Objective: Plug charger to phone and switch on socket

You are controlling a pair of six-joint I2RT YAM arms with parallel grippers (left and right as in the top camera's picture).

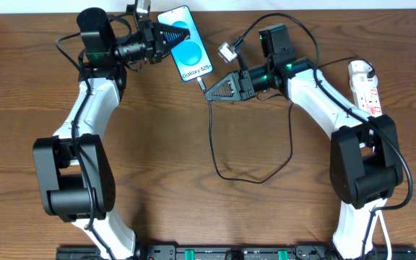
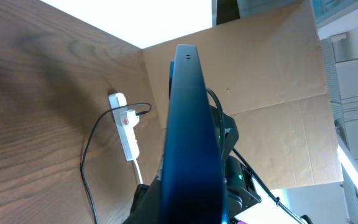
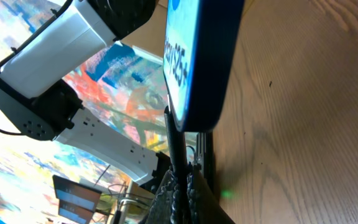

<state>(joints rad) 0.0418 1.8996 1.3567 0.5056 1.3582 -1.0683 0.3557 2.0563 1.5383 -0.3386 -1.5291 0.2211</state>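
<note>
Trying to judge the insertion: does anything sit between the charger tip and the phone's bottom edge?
Nothing visible does. The right gripper holds the charger tip right at the bottom edge of the phone; whether it is seated is unclear.

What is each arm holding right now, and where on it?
Left jaws grip the phone by its upper half; right jaws pinch the charger near its tip.

A glossy, glass-fronted phone (image 1: 193, 58) gleams in the left hand (image 1: 183, 35) above a matt, wood-grained counter (image 1: 193, 217). The charger (image 1: 211, 137) trailing from the right hand (image 1: 209, 92) is matt black cable. The socket (image 1: 365, 87) beyond that hand is smooth white plastic. Plain brown cardboard (image 2: 272, 74) stands behind.
</note>
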